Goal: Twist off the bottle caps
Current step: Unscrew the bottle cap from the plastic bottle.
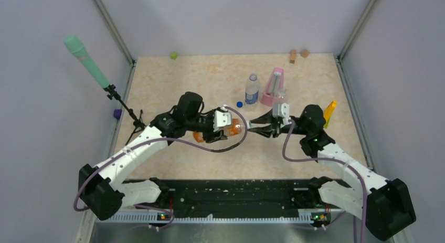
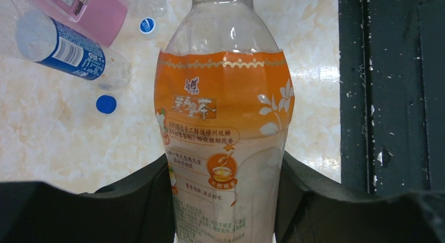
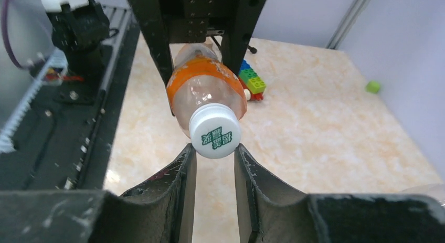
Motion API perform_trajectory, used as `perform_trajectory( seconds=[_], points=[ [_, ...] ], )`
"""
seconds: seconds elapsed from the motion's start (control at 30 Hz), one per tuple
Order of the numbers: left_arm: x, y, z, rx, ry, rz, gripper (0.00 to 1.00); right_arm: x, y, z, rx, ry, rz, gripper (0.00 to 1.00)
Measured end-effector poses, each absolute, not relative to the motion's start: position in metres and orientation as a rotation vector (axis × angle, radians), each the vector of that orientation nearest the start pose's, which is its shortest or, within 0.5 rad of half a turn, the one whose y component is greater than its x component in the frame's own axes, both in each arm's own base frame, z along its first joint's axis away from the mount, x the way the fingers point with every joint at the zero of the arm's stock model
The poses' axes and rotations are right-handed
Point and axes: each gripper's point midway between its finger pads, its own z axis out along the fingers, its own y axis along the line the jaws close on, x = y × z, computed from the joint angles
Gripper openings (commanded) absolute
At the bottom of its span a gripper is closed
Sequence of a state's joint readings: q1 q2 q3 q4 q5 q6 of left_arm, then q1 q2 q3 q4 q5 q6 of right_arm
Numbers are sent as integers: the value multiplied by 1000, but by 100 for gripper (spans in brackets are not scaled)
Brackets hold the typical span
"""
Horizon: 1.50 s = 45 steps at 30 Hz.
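**Two arms meet over a tea bottle**

A beige marbled tabletop [image 1: 173, 80] sits inside pale lilac walls [image 1: 236, 17] framed by aluminium rails [image 1: 113, 28]. Above its centre, the left gripper [image 2: 224, 167] clamps its jaws on the body of a clear, orange-labelled bottle [image 2: 223, 112], held on its side. Its white cap [image 3: 215, 131], printed in green, faces the right gripper [image 3: 214, 154], whose fingertips pinch the cap's rim. A loose dark blue cap [image 1: 239, 104] lies nearby.
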<state>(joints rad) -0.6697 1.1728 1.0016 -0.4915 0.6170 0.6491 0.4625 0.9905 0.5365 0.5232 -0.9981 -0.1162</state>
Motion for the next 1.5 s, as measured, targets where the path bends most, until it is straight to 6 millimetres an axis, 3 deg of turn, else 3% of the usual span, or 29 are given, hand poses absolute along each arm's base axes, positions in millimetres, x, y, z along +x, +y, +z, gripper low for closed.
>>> perform_trajectory(
  seconds=[0.17, 0.2, 0.23, 0.27, 0.4, 0.67, 0.87, 0.93, 1.0, 1.03, 1.33, 1.5],
  points=[
    [206, -268, 202, 1593, 1517, -744, 0, 204, 262, 246, -1302, 982, 872, 0],
    [205, -268, 202, 1593, 1519, -746, 0, 204, 262, 245, -1308, 973, 858, 15],
    [206, -268, 202, 1592, 1519, -743, 0, 206, 262, 245, -1305, 971, 849, 37],
    [207, -268, 203, 1590, 1518, -737, 0, 214, 259, 243, -1215, 1033, 834, 48],
    [213, -267, 204, 1586, 1513, -679, 0, 221, 251, 245, -1022, 1173, 884, 59],
    [233, -264, 214, 1526, 1465, -519, 0, 232, 237, 277, -376, 1499, 1200, 58],
    [238, -264, 209, 1537, 1461, -434, 0, 241, 251, 284, -139, 1659, 1419, 58],
    [239, -265, 209, 1536, 1458, -415, 0, 241, 256, 277, -98, 1712, 1480, 58],
    [242, -265, 211, 1528, 1452, -394, 0, 239, 260, 268, -72, 1766, 1519, 39],
    [243, -265, 212, 1525, 1449, -389, 0, 238, 261, 264, -63, 1789, 1531, 36],
    [246, -263, 210, 1525, 1446, -357, 0, 227, 264, 263, -78, 1833, 1587, 48],
    [247, -263, 210, 1524, 1445, -354, 0, 227, 267, 262, -96, 1854, 1605, 36]
  ],
)
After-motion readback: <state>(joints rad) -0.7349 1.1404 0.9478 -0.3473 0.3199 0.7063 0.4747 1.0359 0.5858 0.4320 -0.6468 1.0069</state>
